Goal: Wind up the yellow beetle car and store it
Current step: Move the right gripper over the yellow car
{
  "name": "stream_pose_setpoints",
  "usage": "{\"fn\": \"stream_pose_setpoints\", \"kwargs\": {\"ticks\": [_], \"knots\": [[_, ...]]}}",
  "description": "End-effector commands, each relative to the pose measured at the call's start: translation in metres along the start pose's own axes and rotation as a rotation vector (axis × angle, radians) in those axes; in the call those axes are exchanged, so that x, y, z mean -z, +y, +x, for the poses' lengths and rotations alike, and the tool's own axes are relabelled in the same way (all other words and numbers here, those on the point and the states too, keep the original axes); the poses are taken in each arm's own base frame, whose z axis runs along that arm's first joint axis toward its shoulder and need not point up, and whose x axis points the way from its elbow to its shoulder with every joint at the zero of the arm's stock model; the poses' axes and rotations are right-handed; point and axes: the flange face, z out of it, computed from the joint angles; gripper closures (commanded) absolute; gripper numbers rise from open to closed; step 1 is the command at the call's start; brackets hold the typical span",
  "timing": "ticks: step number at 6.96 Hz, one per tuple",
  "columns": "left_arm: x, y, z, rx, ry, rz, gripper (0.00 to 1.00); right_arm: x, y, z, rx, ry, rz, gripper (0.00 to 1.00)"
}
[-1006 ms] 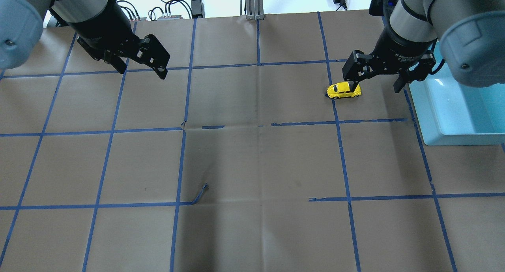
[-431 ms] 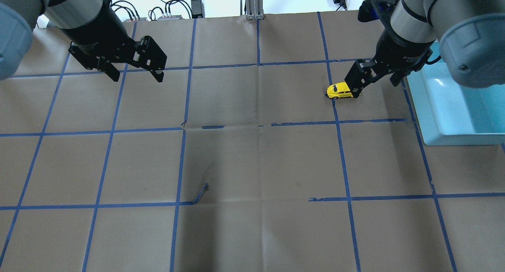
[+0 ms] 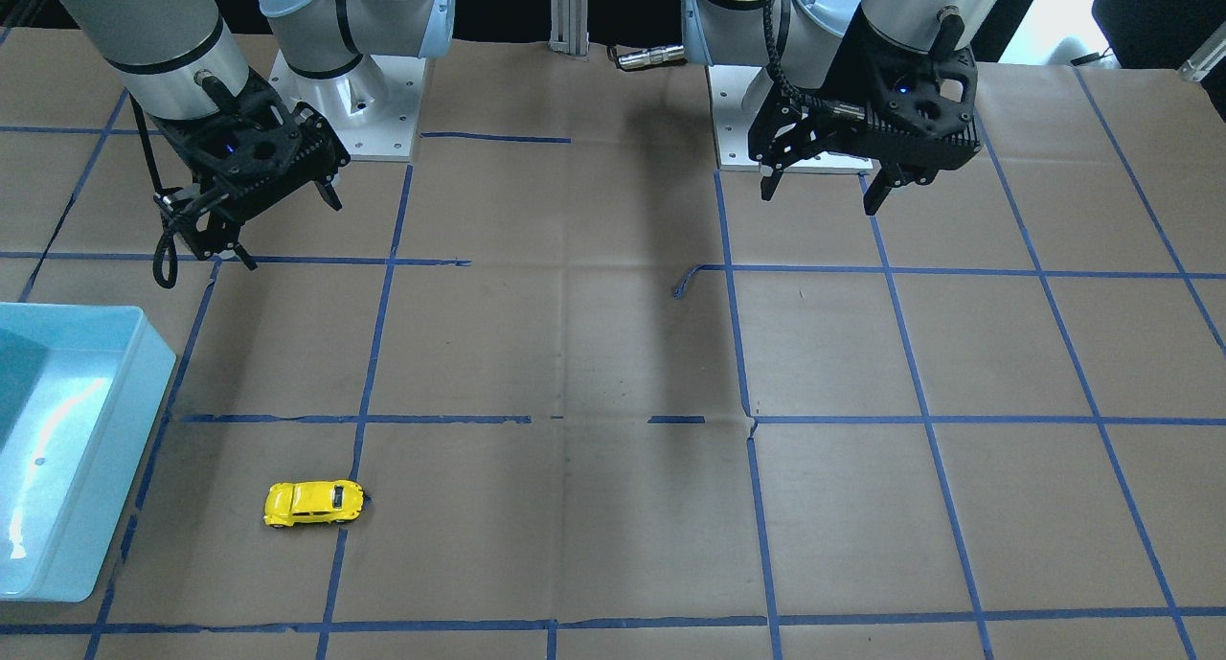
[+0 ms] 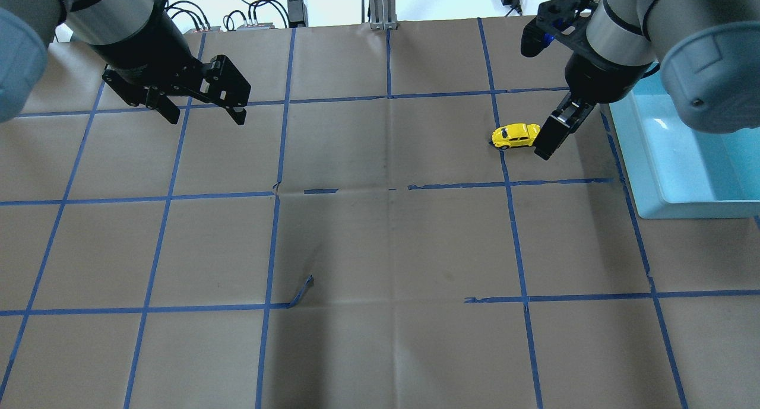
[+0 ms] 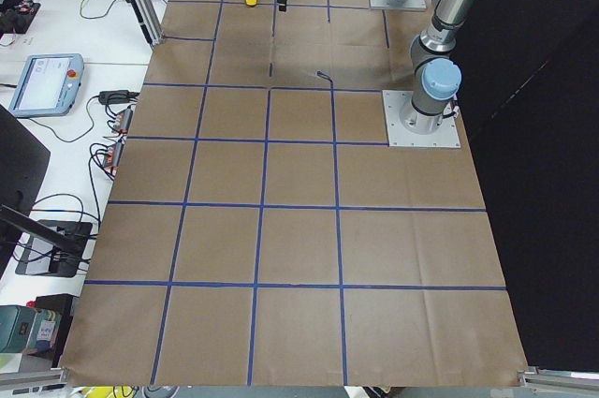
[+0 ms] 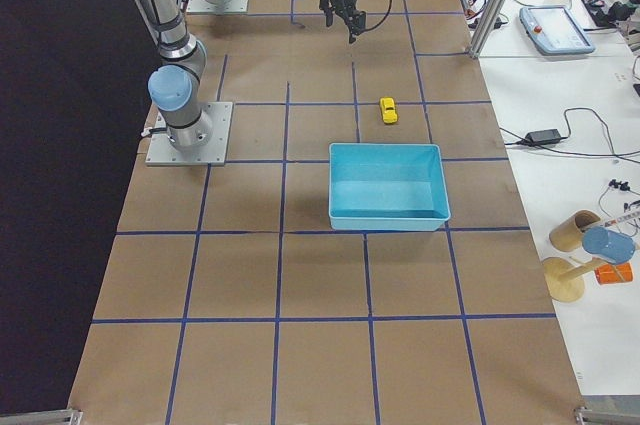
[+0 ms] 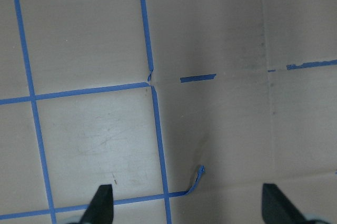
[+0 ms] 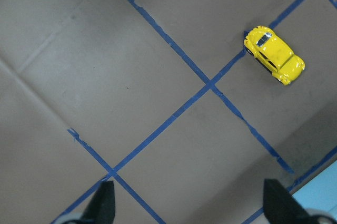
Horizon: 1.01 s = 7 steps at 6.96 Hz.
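Print on the screen of the teach pendant point(image 6: 557, 27) on the side bench is too small to read. Item count: one yellow beetle car point(image 4: 515, 136), one light-blue bin point(image 4: 694, 212), two robot arms, each on its own base plate, and one desk point(image 4: 380, 249) covered in brown paper and divided into squares by blue tape lines point(image 4: 166, 196). One loose curl of tape point(image 4: 303, 290) lifts off the paper near the centre of the desk. The yellow beetle car stands on its wheels in the far right part of the desk, lengthwise from left to right, with its left end at a tape line. The bin lies to its right, near the car but apart from it. The left arm point(image 4: 119, 23) holds the left jaws above the far left part of the desk. The left wrist view shows both fingertips point(image 7: 102, 205) spread wide at the lower corners, with only paper and tape between them. The right arm point(image 4: 623, 35) holds the right jaws above the desk beside the car. Seen from overhead they are turned edge-on, and one finger point(image 4: 549, 137) overlaps the right end of the car. The right wrist view shows the fingertips point(image 8: 105, 203) spread wide and gripping nothing, with the car point(image 8: 274, 55) off toward the upper right, outside the gap.
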Motion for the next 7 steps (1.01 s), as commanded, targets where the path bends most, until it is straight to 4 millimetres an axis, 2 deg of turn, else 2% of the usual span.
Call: {"fn": "stream_pose_setpoints", "kwargs": {"ticks": [1,3,5,7], "knots": [[0.0,-0.001,-0.001,0.001,0.0,0.0,0.01,0.002,-0.009,0.013,0.242,0.026,0.01,0.0],[0.001,-0.001,-0.002,0.005,0.003,0.005,0.01,-0.029,-0.047,0.062,0.452,-0.025,-0.008,0.01],[0.001,-0.001,-0.002,0.005,0.006,0.006,0.01,-0.075,-0.074,0.1,0.511,-0.018,-0.014,0.0],[0.001,-0.002,-0.002,0.005,0.005,0.01,0.01,-0.118,-0.083,0.114,0.554,-0.03,-0.018,0.0]]}}
